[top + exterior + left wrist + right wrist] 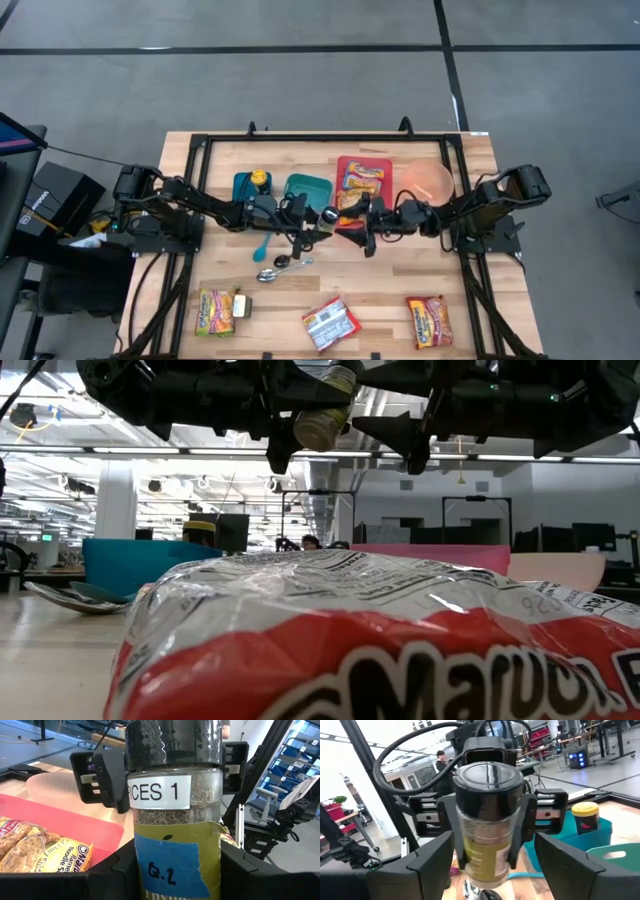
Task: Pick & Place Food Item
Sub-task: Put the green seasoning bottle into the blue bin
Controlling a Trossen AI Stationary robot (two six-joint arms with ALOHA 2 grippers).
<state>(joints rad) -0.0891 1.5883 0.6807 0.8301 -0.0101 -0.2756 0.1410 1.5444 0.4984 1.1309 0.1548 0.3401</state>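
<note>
Spice jar (pixel 172 815) hangs above mid-table, clamped in the left gripper (pixel 172 870); right gripper (pixel 492 865), fingers wide apart, straddles its lid end, so handover looks half done, placing remains

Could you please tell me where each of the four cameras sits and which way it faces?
High: overhead, looking straight down; both arms.
Low: table height, behind a red-and-white noodle packet; arms overhead.
Left wrist: looks past the left gripper, shut on the clear black-capped spice jar, toward the open right gripper.
Right wrist: faces back along the right gripper.
Shared: every view shows the jar.
</note>
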